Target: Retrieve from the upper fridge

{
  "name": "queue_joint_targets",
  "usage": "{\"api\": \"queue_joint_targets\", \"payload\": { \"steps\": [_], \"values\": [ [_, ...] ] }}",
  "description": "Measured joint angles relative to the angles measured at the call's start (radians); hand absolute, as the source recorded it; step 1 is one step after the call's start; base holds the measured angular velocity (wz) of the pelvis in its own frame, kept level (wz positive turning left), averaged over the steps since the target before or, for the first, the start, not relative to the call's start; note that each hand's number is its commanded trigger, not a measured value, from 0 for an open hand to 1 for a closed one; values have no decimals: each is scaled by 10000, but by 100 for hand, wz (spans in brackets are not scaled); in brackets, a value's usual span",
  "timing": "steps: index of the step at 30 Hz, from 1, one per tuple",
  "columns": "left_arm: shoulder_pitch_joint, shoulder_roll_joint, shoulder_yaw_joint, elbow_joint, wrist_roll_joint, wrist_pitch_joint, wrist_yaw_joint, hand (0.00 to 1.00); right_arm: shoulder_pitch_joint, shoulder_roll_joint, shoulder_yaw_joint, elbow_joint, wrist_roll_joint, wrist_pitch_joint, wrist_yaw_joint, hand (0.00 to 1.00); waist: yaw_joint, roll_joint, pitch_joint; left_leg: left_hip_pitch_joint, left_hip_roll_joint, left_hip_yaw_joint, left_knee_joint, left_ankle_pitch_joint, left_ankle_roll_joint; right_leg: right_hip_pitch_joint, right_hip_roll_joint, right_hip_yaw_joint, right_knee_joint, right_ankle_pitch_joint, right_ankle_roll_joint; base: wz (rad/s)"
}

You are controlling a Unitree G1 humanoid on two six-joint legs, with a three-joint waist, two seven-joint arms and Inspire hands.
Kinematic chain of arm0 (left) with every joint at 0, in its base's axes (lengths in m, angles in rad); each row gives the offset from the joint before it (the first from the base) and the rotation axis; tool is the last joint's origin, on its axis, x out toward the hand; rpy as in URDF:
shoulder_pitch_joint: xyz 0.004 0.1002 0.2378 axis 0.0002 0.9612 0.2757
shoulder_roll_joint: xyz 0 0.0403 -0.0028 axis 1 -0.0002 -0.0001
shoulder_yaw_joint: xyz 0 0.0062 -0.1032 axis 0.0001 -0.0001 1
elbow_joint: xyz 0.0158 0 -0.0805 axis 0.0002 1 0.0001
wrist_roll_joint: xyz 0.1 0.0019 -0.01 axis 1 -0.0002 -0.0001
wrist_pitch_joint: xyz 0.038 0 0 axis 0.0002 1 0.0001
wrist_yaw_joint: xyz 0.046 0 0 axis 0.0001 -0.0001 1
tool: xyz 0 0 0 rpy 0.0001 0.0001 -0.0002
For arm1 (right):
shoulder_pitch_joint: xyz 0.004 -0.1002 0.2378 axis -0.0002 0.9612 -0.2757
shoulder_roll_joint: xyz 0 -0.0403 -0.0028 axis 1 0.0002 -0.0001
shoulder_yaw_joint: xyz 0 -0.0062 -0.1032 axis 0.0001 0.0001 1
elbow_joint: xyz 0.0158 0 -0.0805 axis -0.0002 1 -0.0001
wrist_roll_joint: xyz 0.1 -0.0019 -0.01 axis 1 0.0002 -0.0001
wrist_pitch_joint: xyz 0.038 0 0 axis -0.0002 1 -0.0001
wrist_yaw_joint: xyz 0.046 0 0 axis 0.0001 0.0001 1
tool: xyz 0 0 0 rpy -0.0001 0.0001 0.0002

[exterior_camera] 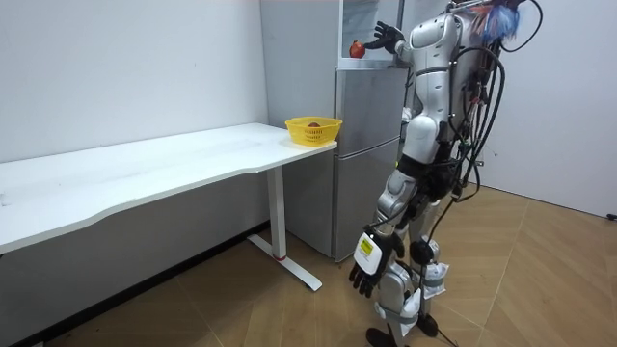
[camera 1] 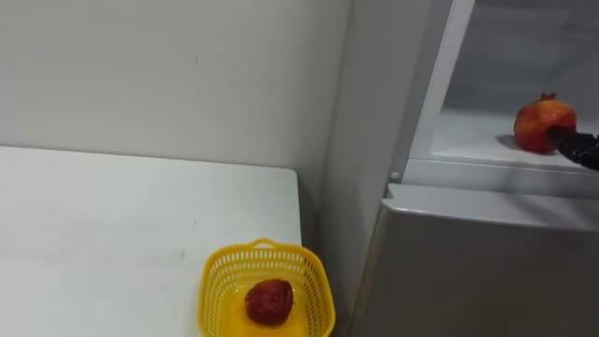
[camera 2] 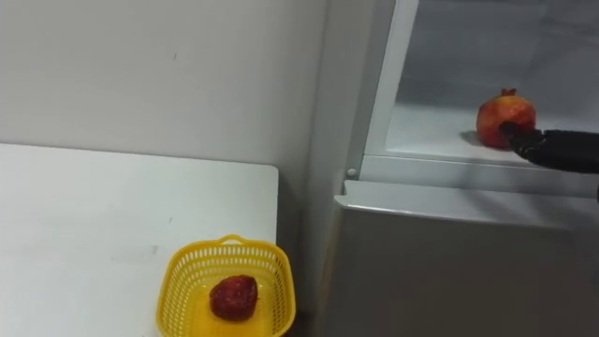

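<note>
At our right: one fridge [camera 1: 468, 267], grey, upper compartment open, lower door closed; we stand facing it. Within the upper compartment, one white shelf [camera 1: 468, 136], carrying the task's thing.

One surface [camera 1: 112, 215], white and long, its end just beside the fridge.

One basket [camera 1: 217, 273], yellow plastic, latticed, on the corner of the surface nearest the fridge. It holds one red fruit [camera 1: 269, 302], whose kind we cannot tell.

Our left hand [exterior_camera: 369, 268], hanging low by the leg, fingers relaxed and holding nothing.

Our right hand [camera 1: 580, 146], raised into the upper compartment. Its fingers are extended, with the tips touching the right flank of the item below, not curled round it.

One pomegranate [camera 1: 538, 124], red-orange, resting on the shelf.
- Orientation: the crown points up, so the crown-to-base axis stands roughly upright. The body is near round, so no side is much longer.
- Handling: we judge it firm and fairly heavy for its size, with a smooth, leathery rind that may roll or slip under a light touch.
- Best hold: fingers wrapped round the widest girth, thumb opposing, clear of the brittle crown.
</note>
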Motion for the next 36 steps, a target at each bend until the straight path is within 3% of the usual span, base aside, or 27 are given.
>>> {"api": "queue_joint_targets", "payload": {
  "steps": [2,5,13,20,36],
  "values": [
    [37,36,-1,-53,10,3,-3,0,-70,-73,57,57,14,19,61,0,-16,-43,-19,-52,-16,-3,4,-2,7,-7,-27,-39,4,-11,3,2],
    [179,225,11,-330,15,6,-25,0,-94,-129,55,382,177,76,295,0,-18,-198,-109,16,-16,-10,-3,6,11,2,-2,-72,40,-25,-10,1],
    [264,349,346,-422,20,241,-153,0,-637,-151,67,905,225,456,548,0,-27,-270,-69,47,-35,-64,-23,18,33,4,-19,-86,66,-26,-6,0],
    [444,400,390,-422,83,314,-198,0,-836,-558,384,1516,217,506,608,0,15,-373,-17,61,-42,-111,-115,25,25,14,-16,-102,46,-31,3,2],
    [452,402,396,-398,193,472,-189,0,-836,-571,461,2018,312,557,989,0,220,-370,-22,95,-34,-118,-156,25,23,85,-20,-201,60,-33,6,0]
  ]
}}
